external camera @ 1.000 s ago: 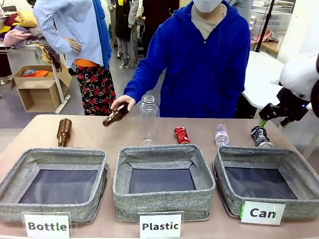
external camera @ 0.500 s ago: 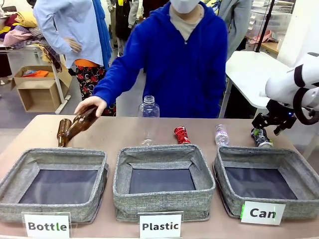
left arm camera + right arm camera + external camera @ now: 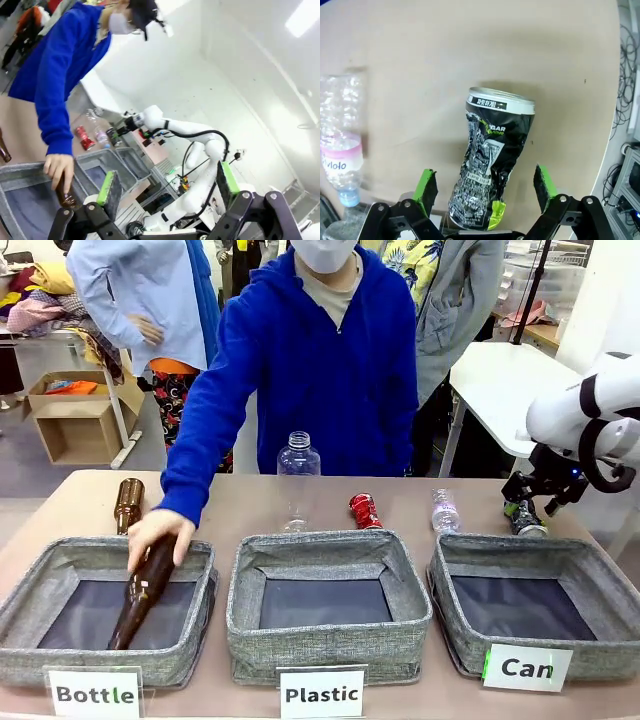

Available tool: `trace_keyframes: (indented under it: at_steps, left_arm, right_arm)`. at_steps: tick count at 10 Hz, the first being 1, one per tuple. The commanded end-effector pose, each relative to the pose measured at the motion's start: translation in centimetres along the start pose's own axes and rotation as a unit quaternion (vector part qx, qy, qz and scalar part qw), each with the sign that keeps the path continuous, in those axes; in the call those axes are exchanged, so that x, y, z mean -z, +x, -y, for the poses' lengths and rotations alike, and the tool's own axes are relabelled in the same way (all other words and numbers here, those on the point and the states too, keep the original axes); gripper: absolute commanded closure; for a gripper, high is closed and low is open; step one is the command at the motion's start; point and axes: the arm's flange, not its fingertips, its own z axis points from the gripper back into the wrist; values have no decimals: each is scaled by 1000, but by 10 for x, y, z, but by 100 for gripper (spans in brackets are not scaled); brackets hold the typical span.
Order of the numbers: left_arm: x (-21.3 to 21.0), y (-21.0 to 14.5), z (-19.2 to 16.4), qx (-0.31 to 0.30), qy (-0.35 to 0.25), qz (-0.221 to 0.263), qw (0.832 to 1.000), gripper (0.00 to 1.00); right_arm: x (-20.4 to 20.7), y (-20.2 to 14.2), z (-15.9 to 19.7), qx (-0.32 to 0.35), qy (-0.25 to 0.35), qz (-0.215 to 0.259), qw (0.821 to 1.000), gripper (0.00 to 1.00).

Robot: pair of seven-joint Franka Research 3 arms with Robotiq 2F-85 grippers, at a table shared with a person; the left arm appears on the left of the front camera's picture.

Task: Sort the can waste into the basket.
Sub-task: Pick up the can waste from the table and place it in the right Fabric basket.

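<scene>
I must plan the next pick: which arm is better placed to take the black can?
Right: the right end effector, open, straddles the black can by the Can basket; the left end effector hangs far off.

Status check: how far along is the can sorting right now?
Done: nothing; neither can is in the Can basket. In hand: the right gripper, open, straddles the black can on the table, not yet gripping. Left: close, lift and drop it in, then the red can.
</scene>
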Motion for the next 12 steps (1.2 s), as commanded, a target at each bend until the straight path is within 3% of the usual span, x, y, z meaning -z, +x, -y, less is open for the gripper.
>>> trace_keyframes:
  at_steps: [1,3,4,5,6,7,8,11,12]
  left_arm:
    - [-12,-10,-5,12,-34,-22,999,0]
    - [-11,-11,-4,10,-26,-5,1000,0]
    - [-10,-9,-5,7,-29,-7,1000,0]
    - [-10,-8,-6,4,-27,-6,1000,0]
    - [-9,-8,-7,1,-25,-5,1000,0]
    - [-9,-8,-9,-3,-29,-8,1000,0]
    - [-8,-6,-11,-6,-29,-12,999,0]
    - [3,-4,-20,-23,-18,-30,999,0]
    - [17,-1,-29,-38,-8,-58,998,0]
  right_arm:
    - [5,12,-1,-1,-22,-14,1000,0]
    - [8,12,-2,2,-23,-25,999,0]
    - [9,13,-3,0,-22,-21,1000,59]
    - [8,12,-3,0,-23,-24,999,60]
    - [8,11,-2,0,-23,-26,999,100]
    - [9,11,-2,0,-22,-26,999,65]
    - [9,12,-1,2,-21,-26,999,100]
    - [9,11,-1,-1,-19,-28,999,100]
    - [8,11,-2,-1,-19,-27,999,100]
